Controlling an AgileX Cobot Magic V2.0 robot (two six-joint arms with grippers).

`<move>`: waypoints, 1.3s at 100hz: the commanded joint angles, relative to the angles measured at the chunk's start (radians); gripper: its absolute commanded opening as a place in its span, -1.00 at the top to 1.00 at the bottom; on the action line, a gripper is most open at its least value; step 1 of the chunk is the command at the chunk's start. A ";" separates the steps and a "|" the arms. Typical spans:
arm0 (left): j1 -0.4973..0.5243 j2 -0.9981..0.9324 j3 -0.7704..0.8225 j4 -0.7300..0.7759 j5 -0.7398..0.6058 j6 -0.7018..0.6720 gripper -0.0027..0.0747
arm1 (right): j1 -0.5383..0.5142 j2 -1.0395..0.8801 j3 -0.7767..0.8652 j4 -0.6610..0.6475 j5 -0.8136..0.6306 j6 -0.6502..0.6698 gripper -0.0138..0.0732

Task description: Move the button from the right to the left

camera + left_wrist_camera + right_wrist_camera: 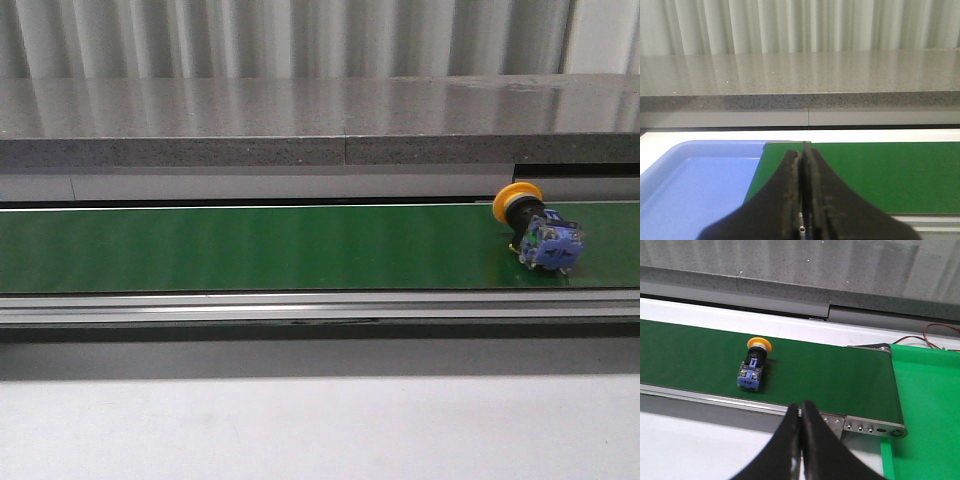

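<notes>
The button (537, 228) lies on its side on the green belt (250, 248), toward the belt's right end in the front view, with its yellow cap (517, 199) tilted toward the far edge and its blue block (551, 243) toward the near edge. In the right wrist view the button (754, 369) rests alone on the belt (840, 380), apart from the right gripper (801, 412), whose dark fingers are pressed together with nothing between them, above the belt's metal side rail (705, 399). A bright green sheet (925, 405) lies just past the belt's end roller, and red and black wires (940, 335) run behind it. The left gripper (802, 165) is likewise closed and empty, its two fingers meeting at a thin seam over the left end of the belt (880, 175). A blue tray (705, 175) sits just beside that end of the belt. A grey speckled ledge (300, 120) runs behind the belt along its whole length, with a pale ribbed wall (280, 35) above it. Neither arm shows in the front view.
</notes>
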 commanded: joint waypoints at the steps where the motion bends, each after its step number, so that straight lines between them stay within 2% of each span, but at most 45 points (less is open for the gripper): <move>1: -0.008 -0.028 0.022 -0.001 -0.082 -0.002 0.98 | 0.000 0.011 -0.023 0.003 -0.069 -0.011 0.84; 14: -0.008 0.039 -0.044 -0.003 -0.038 -0.002 0.98 | 0.000 0.011 -0.023 0.003 -0.069 -0.011 0.84; 36: -0.008 0.268 -0.307 0.017 0.247 -0.002 0.98 | 0.000 0.011 -0.023 0.003 -0.069 -0.011 0.84; 50: -0.014 0.443 -0.476 -0.035 0.459 -0.002 0.98 | 0.000 0.011 -0.023 0.003 -0.069 -0.011 0.84; 63: -0.020 0.563 -0.567 -0.020 0.510 -0.001 0.95 | 0.000 0.011 -0.023 0.003 -0.069 -0.011 0.84; 70: -0.020 0.596 -0.580 -0.011 0.493 0.016 0.76 | 0.000 0.011 -0.023 0.003 -0.069 -0.011 0.84; 77: -0.020 0.616 -0.580 0.000 0.463 0.016 0.41 | 0.000 0.011 -0.023 0.003 -0.069 -0.011 0.84; 85: -0.020 0.622 -0.580 0.006 0.419 0.016 -0.08 | 0.000 0.011 -0.023 0.003 -0.069 -0.011 0.84; 92: -0.020 0.622 -0.579 0.017 0.366 0.016 -0.34 | 0.000 0.011 -0.023 0.003 -0.069 -0.011 0.84; 96: -0.020 0.622 -0.575 0.017 0.353 0.016 -0.39 | 0.000 0.011 -0.023 0.003 -0.069 -0.011 0.84; 113: -0.020 0.627 -0.588 0.017 0.341 0.016 -0.39 | 0.000 0.011 -0.023 0.003 -0.069 -0.011 0.84; 130: -0.020 0.705 -0.674 0.017 0.366 0.016 -0.39 | 0.000 0.011 -0.023 0.003 -0.069 -0.011 0.84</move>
